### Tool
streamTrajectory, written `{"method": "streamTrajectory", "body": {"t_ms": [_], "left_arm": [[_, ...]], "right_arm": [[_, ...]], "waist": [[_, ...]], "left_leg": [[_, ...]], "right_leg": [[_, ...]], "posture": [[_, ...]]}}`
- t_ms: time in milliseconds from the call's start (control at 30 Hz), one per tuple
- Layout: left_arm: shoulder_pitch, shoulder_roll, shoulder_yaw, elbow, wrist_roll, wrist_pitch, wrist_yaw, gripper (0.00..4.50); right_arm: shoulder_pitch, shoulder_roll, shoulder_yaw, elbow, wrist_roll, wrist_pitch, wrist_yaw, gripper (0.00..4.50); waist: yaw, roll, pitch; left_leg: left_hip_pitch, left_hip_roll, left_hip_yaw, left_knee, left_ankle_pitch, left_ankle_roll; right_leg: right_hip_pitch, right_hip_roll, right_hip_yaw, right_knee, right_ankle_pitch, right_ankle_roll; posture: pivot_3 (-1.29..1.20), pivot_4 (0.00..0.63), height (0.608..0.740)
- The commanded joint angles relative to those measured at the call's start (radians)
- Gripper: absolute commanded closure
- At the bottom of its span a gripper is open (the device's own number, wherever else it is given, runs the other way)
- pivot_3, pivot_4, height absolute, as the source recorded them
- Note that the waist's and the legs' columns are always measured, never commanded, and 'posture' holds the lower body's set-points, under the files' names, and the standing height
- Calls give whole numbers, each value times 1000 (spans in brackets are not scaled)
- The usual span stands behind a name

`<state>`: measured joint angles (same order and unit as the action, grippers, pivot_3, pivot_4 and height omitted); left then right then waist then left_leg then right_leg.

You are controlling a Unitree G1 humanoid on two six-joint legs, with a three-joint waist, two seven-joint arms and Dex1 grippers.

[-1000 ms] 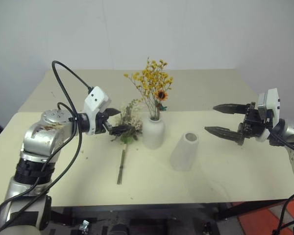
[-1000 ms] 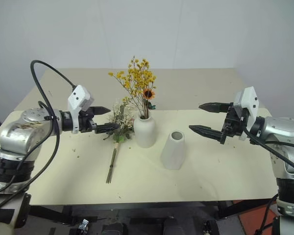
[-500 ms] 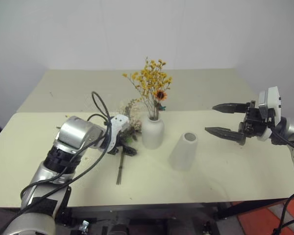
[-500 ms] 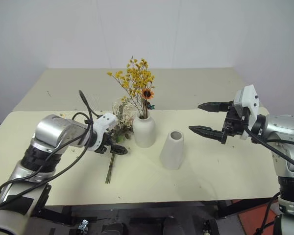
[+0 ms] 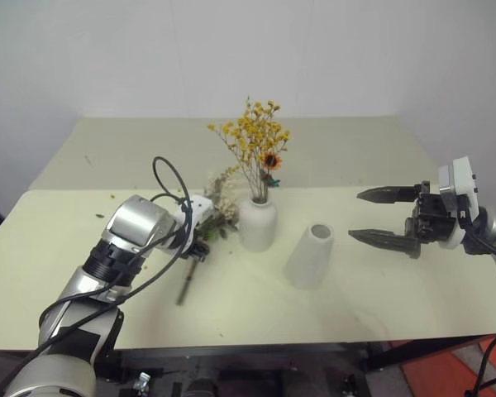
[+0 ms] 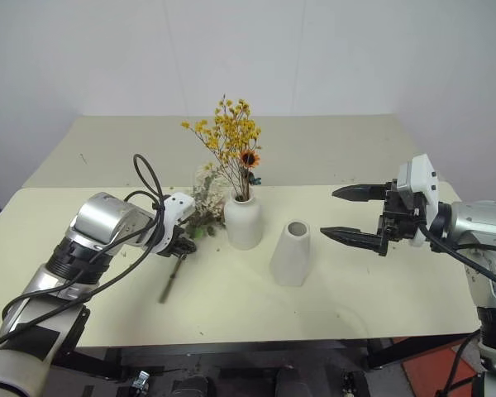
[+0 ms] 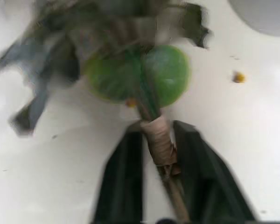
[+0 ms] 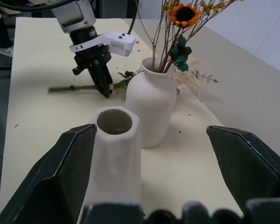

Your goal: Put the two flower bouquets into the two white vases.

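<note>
On the cream table, the largest thing standing is the squat vase, round-shouldered with a narrow neck, near the middle of the tabletop. It holds the yellow bouquet, whose thin stems rise upright from the neck and spread into tiny yellow-orange blossoms with one small sunflower-like head among them. At about four o'clock from it, just beside but apart, stands the tall vase, a plain tapered cone with an open, unfilled mouth.

At nine o'clock from the squat vase lies the larger bouquet, flat on the table, its cream sprigs and green leaves close against the vase's side and its stem bundle running off toward seven o'clock. The left gripper points steeply down onto that bundle just below the leaves; the left wrist view shows its two black fingers pressed in on either side of the paper-wrapped stems, closed on them.

At three o'clock from the tall vase, well apart from it, the right gripper hangs above the table, pointing nearly level toward the vases, its fingers spread wide with nothing between them.
</note>
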<state>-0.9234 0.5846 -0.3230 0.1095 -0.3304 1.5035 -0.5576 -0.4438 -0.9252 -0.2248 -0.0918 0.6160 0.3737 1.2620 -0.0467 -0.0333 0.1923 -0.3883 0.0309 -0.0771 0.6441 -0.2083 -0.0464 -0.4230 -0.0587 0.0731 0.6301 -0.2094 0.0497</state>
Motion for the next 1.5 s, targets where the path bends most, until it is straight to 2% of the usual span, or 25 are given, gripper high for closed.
{"method": "streamTrajectory", "body": {"t_ms": [33,133,267,400,467,533,600,700,867,1067,1233,1500], "left_arm": [[10,-19,19,20,15,-1,26,4364],[16,-12,48,26,24,-3,37,4364],[-16,25,149,82,65,-28,90,4364],[-69,49,348,165,105,-173,200,4364],[-54,24,525,103,77,-389,257,4364],[-45,14,631,26,38,-533,249,4364],[-28,7,673,-35,3,-619,212,4364],[-30,-13,729,-115,-94,-645,154,4364],[-38,-26,737,-220,-254,-592,66,4364],[-127,-63,752,-211,-513,-404,32,4364],[-202,-105,709,-129,-570,-331,66,4364],[-244,-228,625,-93,-631,-359,9,4364]], "right_arm": [[-10,-22,-44,-23,28,4,12,45],[-8,-27,-44,-24,29,6,21,45],[8,-40,-54,-29,40,14,43,45],[36,-64,-67,-31,53,19,70,45],[52,-75,-79,-29,61,21,86,45],[68,-81,-90,-15,57,5,103,45],[79,-83,-100,6,50,-15,121,45],[97,-83,-123,43,45,-38,144,45],[118,-89,-150,81,38,-43,152,45],[140,-78,-156,67,26,-55,132,45],[146,-71,-155,53,24,-60,112,45],[158,-62,-163,20,31,-54,77,45]], "waist": [[1,0,0],[2,0,0],[-5,0,0],[-6,0,0],[-2,0,0],[4,-1,0],[7,-1,0],[15,-1,0],[13,-1,0],[1,-1,1],[-1,-1,0],[2,-1,0]], "left_leg": [[0,0,0,0,0,0],[0,0,0,0,0,0],[0,0,0,0,0,0],[-1,0,0,0,0,0],[-1,0,0,0,0,0],[-1,0,0,0,0,0],[-2,0,0,0,0,0],[-2,-1,0,0,0,0],[-1,-1,0,1,0,-1],[-1,-1,0,2,0,-1],[0,-1,0,1,0,-1],[-1,-1,0,1,0,-1]], "right_leg": [[0,0,0,0,0,0],[1,0,0,0,0,0],[0,0,0,0,0,0],[-1,0,0,0,0,0],[-1,0,0,0,0,0],[-1,-1,0,0,1,-1],[-1,-1,-1,-2,2,-2],[0,-2,0,-2,3,-4],[1,-2,0,-1,1,1],[1,-2,0,-1,1,1],[1,-1,0,0,1,1],[1,-1,0,-1,1,1]], "posture": [[0,150,740],[0,150,740],[0,150,740],[0,150,740],[0,150,740],[0,150,740],[0,150,740],[0,150,740],[0,150,740],[0,150,740],[0,150,740],[0,150,740]]}}
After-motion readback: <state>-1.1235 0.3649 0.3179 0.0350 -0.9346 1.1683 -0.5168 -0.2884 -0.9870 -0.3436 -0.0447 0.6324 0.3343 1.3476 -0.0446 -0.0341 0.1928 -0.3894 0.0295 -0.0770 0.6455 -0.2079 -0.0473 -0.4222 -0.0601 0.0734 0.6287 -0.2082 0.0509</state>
